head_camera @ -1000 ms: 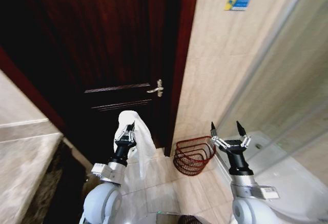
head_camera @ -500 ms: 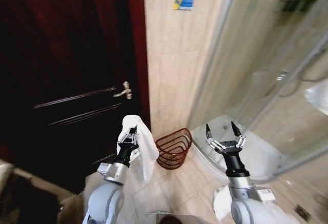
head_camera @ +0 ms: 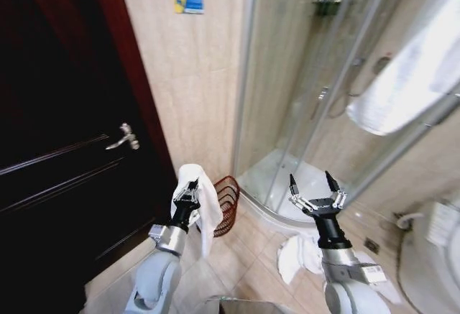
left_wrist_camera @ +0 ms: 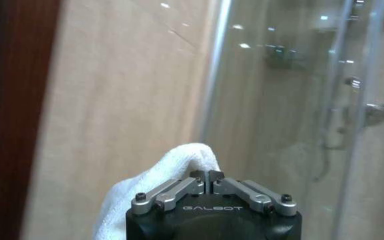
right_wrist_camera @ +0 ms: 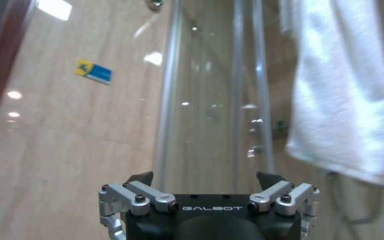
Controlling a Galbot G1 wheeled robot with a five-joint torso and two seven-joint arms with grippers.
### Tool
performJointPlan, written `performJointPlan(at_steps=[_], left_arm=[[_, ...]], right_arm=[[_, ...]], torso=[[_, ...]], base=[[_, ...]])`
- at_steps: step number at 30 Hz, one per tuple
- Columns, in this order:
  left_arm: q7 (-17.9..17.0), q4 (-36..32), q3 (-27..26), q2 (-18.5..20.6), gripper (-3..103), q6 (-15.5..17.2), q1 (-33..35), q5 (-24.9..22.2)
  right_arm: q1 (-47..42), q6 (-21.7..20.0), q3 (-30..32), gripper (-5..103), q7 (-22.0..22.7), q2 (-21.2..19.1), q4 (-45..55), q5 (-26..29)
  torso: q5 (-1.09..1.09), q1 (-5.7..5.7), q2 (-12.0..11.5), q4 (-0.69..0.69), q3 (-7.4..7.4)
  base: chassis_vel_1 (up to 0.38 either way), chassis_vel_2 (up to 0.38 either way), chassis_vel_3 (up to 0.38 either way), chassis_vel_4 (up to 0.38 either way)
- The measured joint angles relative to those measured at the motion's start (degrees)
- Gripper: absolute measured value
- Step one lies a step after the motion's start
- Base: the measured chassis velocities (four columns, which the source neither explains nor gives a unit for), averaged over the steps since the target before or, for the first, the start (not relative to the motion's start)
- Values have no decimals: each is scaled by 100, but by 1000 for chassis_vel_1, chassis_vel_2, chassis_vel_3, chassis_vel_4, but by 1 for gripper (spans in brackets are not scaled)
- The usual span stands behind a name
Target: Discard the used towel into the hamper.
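Observation:
My left gripper (head_camera: 190, 187) is raised and shut on the used white towel (head_camera: 203, 202), which drapes over its fingers and hangs down. The left wrist view shows the jaws (left_wrist_camera: 207, 175) closed on a fold of the towel (left_wrist_camera: 153, 192). The hamper (head_camera: 228, 200), a reddish-brown wire basket, stands on the floor by the tiled wall. It is just beyond the towel and partly hidden by it. My right gripper (head_camera: 314, 185) is held up open and empty in front of the shower, and shows the same way in its wrist view (right_wrist_camera: 205, 176).
A dark wooden door with a metal handle (head_camera: 123, 138) is on the left. A glass shower enclosure (head_camera: 302, 98) stands ahead. White cloths (head_camera: 296, 256) lie on the floor near the right arm. A white towel (head_camera: 402, 77) hangs at upper right.
The whole picture has swung right: the door has slid left and the shower has come into view. The hamper now lies right behind the held towel. The left arm has come down a little; the right arm roughly keeps its pose.

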Motion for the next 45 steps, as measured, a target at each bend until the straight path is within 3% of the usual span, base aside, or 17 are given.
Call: performJointPlan(at_steps=[8, 10, 17, 27, 45], left_arm=[[-151, 845, -48, 352, 2, -34, -1076, -604], [-446, 1302, -107, 443, 2, -191, -1431, -714], [-548, 1975, -211, 663, 2, -432, -1908, -886], [-561, 2154, -189, 638, 2, -455, -2162, -983], [-687, 1775, -308, 710, 2, -353, -2388, -1062]], right_arm=[[-62, 355, 25, 100, -143, 0, -199, 13], [-97, 390, 20, 100, -166, -5, -246, -9], [-204, 453, 39, 100, -168, -3, -243, -107], [-269, 528, 16, 100, -192, 0, -223, -179], [-161, 506, 24, 100, -180, -5, -285, -103]], torso=[[1, 0, 0, -2, 0], [0, 0, 0, -3, 1], [0, 1, 0, 1, 1], [0, 0, 0, 0, 0], [0, 1, 0, 0, 0]], base=[[-132, -125, -122, -115], [-91, -107, -102, -96], [-31, -37, -27, -26], [0, 0, 0, 0], [29, 27, 25, 27]])
